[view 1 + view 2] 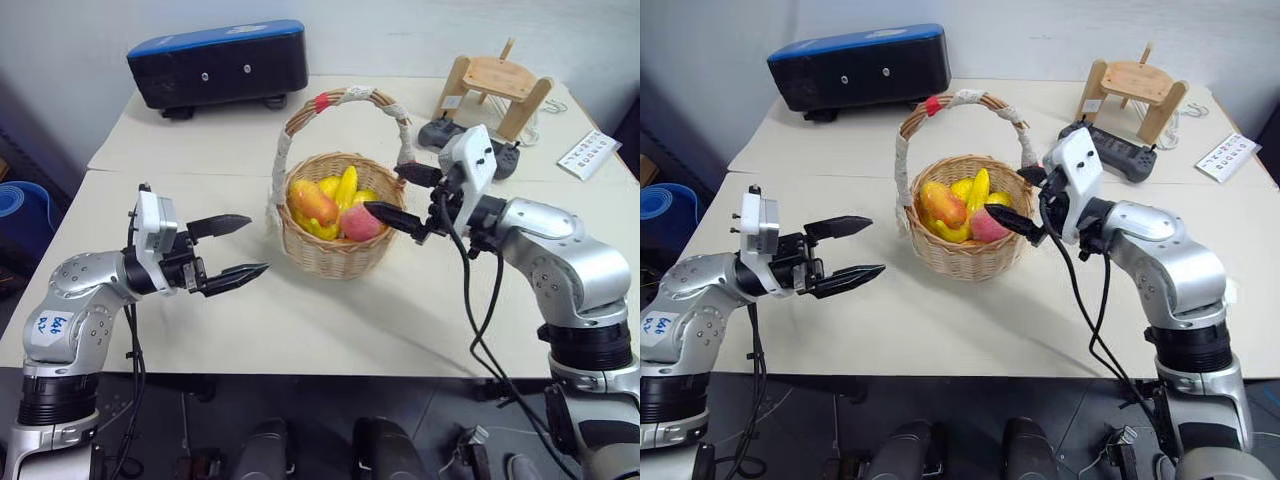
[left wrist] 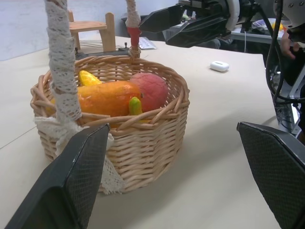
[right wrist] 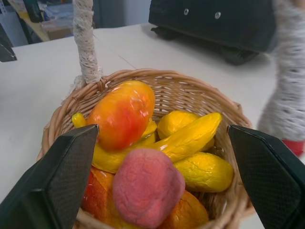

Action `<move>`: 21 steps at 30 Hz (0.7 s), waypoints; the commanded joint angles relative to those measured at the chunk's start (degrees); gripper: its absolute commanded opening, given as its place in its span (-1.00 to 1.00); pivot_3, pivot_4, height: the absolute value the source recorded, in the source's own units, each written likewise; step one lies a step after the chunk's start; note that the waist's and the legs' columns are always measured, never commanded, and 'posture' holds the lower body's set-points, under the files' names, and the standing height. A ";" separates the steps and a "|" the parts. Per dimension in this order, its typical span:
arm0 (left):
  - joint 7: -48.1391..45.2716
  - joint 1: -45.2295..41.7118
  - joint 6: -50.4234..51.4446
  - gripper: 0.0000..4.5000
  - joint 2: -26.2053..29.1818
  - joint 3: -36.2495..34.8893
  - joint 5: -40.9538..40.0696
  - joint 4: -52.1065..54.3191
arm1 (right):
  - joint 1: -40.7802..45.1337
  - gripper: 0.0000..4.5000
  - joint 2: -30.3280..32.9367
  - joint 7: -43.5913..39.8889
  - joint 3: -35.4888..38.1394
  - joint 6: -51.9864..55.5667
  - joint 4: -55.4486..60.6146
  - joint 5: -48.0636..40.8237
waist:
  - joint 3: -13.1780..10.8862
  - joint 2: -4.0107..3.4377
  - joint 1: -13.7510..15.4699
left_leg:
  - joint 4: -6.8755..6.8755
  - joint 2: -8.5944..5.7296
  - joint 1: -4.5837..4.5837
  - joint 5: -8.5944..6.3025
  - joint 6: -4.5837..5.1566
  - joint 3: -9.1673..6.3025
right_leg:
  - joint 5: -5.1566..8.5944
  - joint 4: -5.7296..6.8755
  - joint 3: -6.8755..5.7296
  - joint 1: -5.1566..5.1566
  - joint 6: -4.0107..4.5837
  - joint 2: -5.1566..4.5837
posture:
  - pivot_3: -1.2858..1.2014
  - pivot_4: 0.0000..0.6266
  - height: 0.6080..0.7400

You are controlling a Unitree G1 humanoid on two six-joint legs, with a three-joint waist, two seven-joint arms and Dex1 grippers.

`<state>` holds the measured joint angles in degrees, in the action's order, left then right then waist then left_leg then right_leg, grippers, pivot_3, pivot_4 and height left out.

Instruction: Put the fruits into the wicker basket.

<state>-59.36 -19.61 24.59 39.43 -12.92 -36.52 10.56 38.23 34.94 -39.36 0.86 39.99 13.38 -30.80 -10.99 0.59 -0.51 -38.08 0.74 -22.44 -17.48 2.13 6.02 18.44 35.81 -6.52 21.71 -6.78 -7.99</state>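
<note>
Beige table (image 1: 330,330), wicker basket (image 1: 335,250) half-hiding fruits (image 1: 330,205), both grippers (image 1: 232,250) (image 1: 395,197) spread, empty.

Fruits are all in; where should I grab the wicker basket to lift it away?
Grip the wicker basket at the crown of its arched handle, coming from above. The cloth-wrapped arch stands upright and clear over the fruits; the rim is wide for one tool.

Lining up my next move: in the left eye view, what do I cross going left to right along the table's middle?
left gripper, open → wicker basket holding the mango, banana and peach → right gripper, open, at the basket's right rim.
</note>
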 commanded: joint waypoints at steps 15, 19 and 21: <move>1.92 0.50 -2.56 1.00 0.58 -3.39 -0.26 1.16 | 5.39 0.98 3.97 -8.39 2.20 -5.94 -13.11 3.95 | -0.02 -0.02 -0.17 | 0.10 0.03 -0.04 -0.05 -0.06 -0.32 | -0.01 0.04 0.06 -0.01 -0.01 -0.28 | 0.03 -0.52 1.00; 1.81 -0.21 -2.70 1.00 0.41 -2.76 -0.35 0.67 | 4.38 0.98 2.88 -6.61 3.18 -7.36 -14.21 4.89 | -0.02 -0.02 0.01 | 0.09 -0.01 -0.07 -0.06 -0.06 -0.24 | -0.01 0.00 -0.31 0.00 -0.02 -0.05 | 0.03 -0.52 1.00; 1.51 -0.78 -2.78 1.00 0.49 -2.20 -0.12 0.23 | 4.25 0.98 3.06 -6.40 3.40 -7.86 -14.60 5.39 | -0.02 -0.02 0.05 | 0.04 -0.01 -0.07 -0.04 -0.03 -0.16 | -0.01 -0.03 -0.31 0.00 -0.02 -0.04 | 0.03 -0.52 1.00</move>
<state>-57.37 -19.65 22.94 39.45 -14.74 -36.50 10.35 42.01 37.65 -46.12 1.94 33.61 -2.09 -25.37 -11.01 0.57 -0.47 -38.05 0.73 -22.51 -17.49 2.12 5.90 18.43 35.77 -6.79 21.70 -6.80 -8.03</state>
